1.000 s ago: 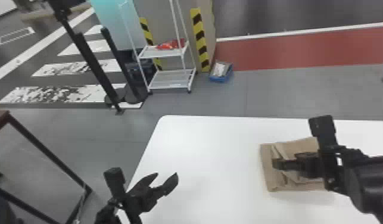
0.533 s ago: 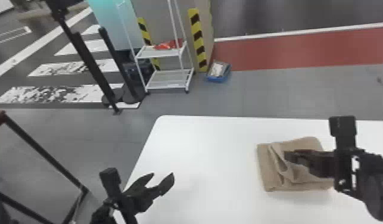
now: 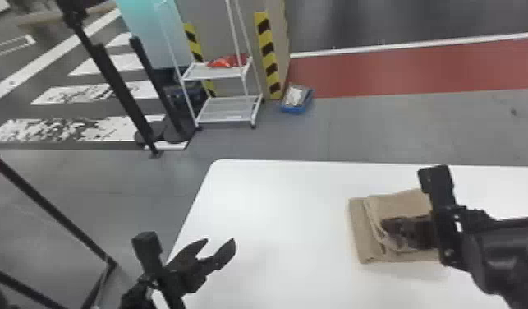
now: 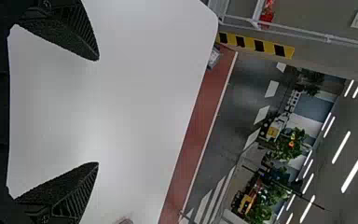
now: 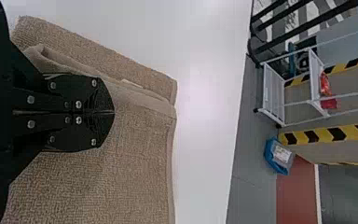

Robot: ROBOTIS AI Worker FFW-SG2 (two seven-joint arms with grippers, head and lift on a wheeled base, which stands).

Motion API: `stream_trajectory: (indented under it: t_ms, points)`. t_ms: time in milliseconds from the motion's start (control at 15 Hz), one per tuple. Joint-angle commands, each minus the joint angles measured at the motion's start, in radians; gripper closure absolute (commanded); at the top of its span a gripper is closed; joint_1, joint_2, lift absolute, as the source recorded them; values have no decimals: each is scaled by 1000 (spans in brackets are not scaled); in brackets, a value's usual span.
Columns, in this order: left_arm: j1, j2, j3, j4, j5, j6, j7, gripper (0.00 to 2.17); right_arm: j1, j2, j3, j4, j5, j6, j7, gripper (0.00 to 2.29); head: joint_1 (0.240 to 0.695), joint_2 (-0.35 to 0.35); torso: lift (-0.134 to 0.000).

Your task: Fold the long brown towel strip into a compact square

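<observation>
- My right arm (image 3: 503, 254): black, with a smooth, rounded casing
- My right fingers (image 5: 103, 95): black, tapering, dotted with silvery round screws
- My left fingers (image 4: 70, 189): black wedges, pointed, ribbed and grainy

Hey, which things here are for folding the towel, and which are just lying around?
For the job:
- brown towel
- white table
- right gripper, at the towel
- left gripper, open

Just lying about:
- white cart
- blue bin

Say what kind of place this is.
Probably a workshop or lab hall: black-and-yellow striped edging, a white metal shelf rack and a red painted floor band suggest it.
</observation>
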Motion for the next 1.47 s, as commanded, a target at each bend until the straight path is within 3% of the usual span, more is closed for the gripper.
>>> stream_trajectory:
  t_ms: [0,267,533,800,1133,1400]
  points:
    - [0,0,5,7,0,-16,0,80,-25,1,49,54,0,-23,-2,1720,695,313,0]
    - [-2,0,5,7,0,-16,0,80,-17,1,95,63,0,-48,14,1720,695,342,0]
    - [-2,5,6,7,2,-16,0,80,11,1,85,47,2,-42,104,1720,695,350,0]
    - [0,5,5,7,0,-16,0,80,32,1,85,-49,62,179,176,1720,695,350,0]
    - [-3,5,5,7,2,-16,0,80,130,1,-38,-247,80,246,236,1720,695,350,0]
    - [-5,6,5,7,0,-13,0,80,199,-15,-175,-436,69,474,344,1717,695,350,0]
